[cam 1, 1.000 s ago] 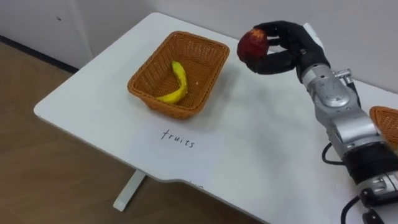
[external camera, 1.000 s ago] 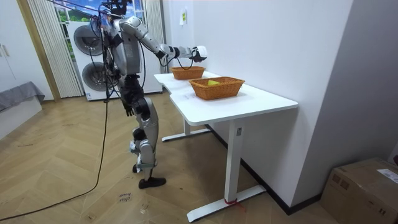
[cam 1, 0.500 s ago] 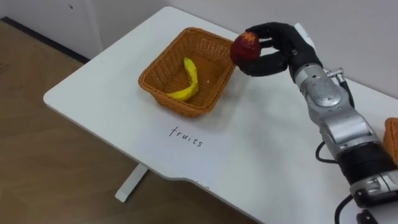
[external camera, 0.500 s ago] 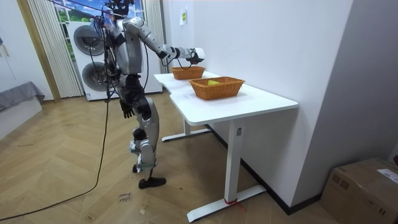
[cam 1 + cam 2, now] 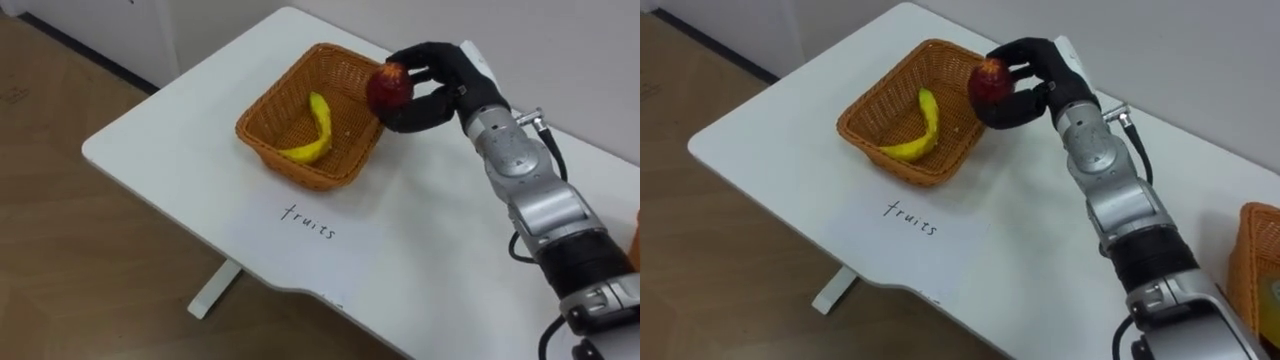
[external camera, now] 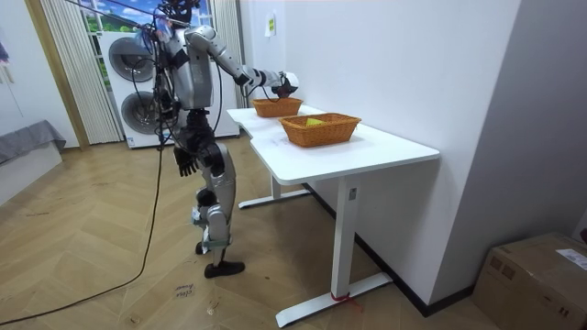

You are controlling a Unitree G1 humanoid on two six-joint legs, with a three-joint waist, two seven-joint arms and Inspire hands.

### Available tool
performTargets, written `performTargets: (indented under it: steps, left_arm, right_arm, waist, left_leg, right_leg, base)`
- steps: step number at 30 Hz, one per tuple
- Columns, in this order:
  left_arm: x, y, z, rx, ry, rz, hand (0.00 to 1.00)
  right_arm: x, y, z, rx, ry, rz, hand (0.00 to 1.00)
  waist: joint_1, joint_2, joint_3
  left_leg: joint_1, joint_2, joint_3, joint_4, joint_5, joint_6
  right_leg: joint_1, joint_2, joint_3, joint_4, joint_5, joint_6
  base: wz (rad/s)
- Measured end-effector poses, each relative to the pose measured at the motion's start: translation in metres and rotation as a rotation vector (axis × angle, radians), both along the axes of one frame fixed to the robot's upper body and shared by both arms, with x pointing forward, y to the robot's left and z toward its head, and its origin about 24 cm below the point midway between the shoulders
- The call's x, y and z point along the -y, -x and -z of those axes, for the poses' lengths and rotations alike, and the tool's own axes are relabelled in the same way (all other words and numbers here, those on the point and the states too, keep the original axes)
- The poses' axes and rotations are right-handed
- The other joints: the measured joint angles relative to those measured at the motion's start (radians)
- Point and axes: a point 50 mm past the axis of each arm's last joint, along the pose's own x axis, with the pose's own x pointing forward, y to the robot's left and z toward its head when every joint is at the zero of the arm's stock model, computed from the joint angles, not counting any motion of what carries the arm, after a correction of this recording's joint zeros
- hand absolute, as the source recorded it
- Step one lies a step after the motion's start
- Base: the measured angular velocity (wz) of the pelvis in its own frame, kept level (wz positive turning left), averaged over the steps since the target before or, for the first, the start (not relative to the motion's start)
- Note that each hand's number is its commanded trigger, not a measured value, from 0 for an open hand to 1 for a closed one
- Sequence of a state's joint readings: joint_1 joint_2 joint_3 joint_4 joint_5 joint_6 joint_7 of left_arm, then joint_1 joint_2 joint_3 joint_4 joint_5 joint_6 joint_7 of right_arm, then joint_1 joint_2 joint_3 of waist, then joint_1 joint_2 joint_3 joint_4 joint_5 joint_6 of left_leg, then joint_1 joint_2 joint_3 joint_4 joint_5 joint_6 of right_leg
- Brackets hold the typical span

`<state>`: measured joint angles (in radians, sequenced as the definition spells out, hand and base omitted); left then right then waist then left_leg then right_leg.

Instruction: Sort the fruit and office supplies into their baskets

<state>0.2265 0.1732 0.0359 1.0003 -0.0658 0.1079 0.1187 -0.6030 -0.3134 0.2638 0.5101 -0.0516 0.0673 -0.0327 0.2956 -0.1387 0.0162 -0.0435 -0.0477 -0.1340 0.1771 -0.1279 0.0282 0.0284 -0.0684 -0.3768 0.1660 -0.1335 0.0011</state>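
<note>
**Head views.** The right hand (image 5: 447,76) reaches in from the lower right, its fingers curled round a red apple (image 5: 389,86). The apple is held in the air, above the far right rim of a woven basket (image 5: 285,168). A yellow banana (image 5: 315,131) lies inside the basket, on its floor. The basket stands on a white desk (image 5: 420,250), and a handwritten label (image 5: 310,222) is marked on the desk surface just in front of it. A second woven basket (image 5: 1252,262) shows in part at the right edge, well apart from the first.

**Room view.** The robot stands upright on a wooden floor (image 6: 110,275), at the side of the desk toward the room view's left. Its right arm is stretched out over the farther of the two baskets. Its left hand (image 6: 186,163) hangs beside the hip, away from the desk, and that hand is open. A washing machine (image 6: 128,60) stands behind the robot. A cardboard box (image 6: 537,275) sits on the floor at the room view's lower right.
</note>
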Motion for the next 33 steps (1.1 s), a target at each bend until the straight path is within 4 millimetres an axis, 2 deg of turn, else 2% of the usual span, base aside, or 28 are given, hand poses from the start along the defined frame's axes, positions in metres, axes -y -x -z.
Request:
performTargets:
  steps: [2, 14, 22, 23, 24, 25, 26, 27, 28, 33]
  left_arm:
    - [0.0, 0.0, 0.0, -0.006, -0.004, 0.015, 0.0]
    - [0.0, 0.007, 0.001, -0.047, -0.009, 0.028, 0.0]
    - [0.0, 0.007, 0.002, -0.051, -0.011, 0.029, 0.0]
    - [0.0, 0.007, 0.002, -0.052, -0.013, 0.029, 0.0]
    - [0.0, 0.008, 0.002, -0.056, -0.015, 0.028, 0.0]
    - [0.0, 0.008, 0.002, -0.059, -0.016, 0.027, 0.0]
    - [0.0, 0.01, 0.002, -0.067, -0.015, 0.025, 0.0]
    - [0.0, 0.011, 0.002, -0.072, -0.015, 0.024, 0.0]
    - [0.0, 0.012, 0.003, -0.079, -0.015, 0.023, 0.0]
    - [0.0, 0.013, 0.003, -0.089, -0.014, 0.02, 0.0]
  right_arm:
    - [-0.002, 0.0, -0.002, 0.009, 0.003, -0.006, 1.0]
    - [-0.019, 0.002, 0.003, 0.002, 0.016, -0.051, 1.0]
    - [-0.02, 0.002, 0.003, 0.001, 0.014, -0.053, 0.99]
    - [-0.02, 0.002, 0.004, 0.001, 0.014, -0.055, 0.88]
    - [-0.021, 0.002, 0.004, -0.001, 0.016, -0.057, 0.71]
    - [-0.021, 0.002, 0.004, -0.001, 0.017, -0.059, 0.66]
    - [-0.022, 0.002, 0.004, -0.003, 0.019, -0.062, 0.43]
    - [-0.022, 0.002, 0.005, -0.003, 0.02, -0.064, 0.26]
    - [-0.023, 0.002, 0.005, -0.004, 0.022, -0.067, 0.0]
    - [-0.027, 0.003, 0.007, -0.013, 0.033, -0.086, 0.0]
  waist:
    - [0.012, 0.001, 0.0006]
    - [0.021, 0.002, 0.0015]
    - [0.036, 0.002, 0.0016]
    - [0.037, 0.003, 0.0019]
    - [0.038, 0.003, 0.0018]
    - [0.039, 0.003, 0.0018]
    - [0.039, 0.003, 0.0018]
    - [0.039, 0.003, 0.0018]
    - [0.039, 0.003, 0.0018]
    - [0.039, 0.002, 0.0015]
  left_leg:
    - [0.001, -0.001, 0.001, 0.001, 0.0, 0.0]
    - [-0.001, -0.001, -0.003, 0.004, 0.0, 0.0]
    - [0.0, -0.001, -0.005, 0.004, 0.0, 0.0]
    - [0.002, -0.001, -0.005, 0.004, 0.0, 0.0]
    - [0.002, -0.001, -0.005, 0.004, 0.0, 0.0]
    - [0.003, -0.001, -0.005, 0.004, 0.0, 0.0]
    - [0.002, -0.001, -0.005, 0.005, 0.0, 0.0]
    - [0.002, -0.001, -0.005, 0.005, 0.0, 0.0]
    - [0.002, -0.001, -0.006, 0.006, 0.0, 0.0]
    - [0.002, -0.002, -0.005, 0.007, -0.001, 0.0]
  right_leg:
    - [0.0, 0.0, 0.005, 0.0, 0.0, 0.0]
    - [0.0, 0.0, 0.005, 0.001, 0.0, 0.0]
    - [0.002, 0.0, 0.005, 0.001, 0.0, 0.0]
    - [0.004, 0.0, 0.004, 0.001, 0.0, 0.0]
    - [0.004, 0.0, 0.003, 0.001, 0.0, 0.0]
    - [0.005, 0.001, 0.004, 0.001, 0.0, 0.0]
    - [0.005, 0.001, 0.004, 0.001, 0.0, 0.0]
    - [0.005, 0.001, 0.004, 0.001, 0.0, 0.0]
    - [0.005, 0.001, 0.004, 0.001, 0.0, 0.0]
    - [0.005, 0.001, 0.004, 0.001, 0.0, 0.0]
  base:
    - [-0.02]
    - [0.0]
    - [0.0]
    - [0.0]
    - [0.0]
    - [0.0]
    - [0.0]
    - [0.0]
    - [0.0]
    - [0.0]
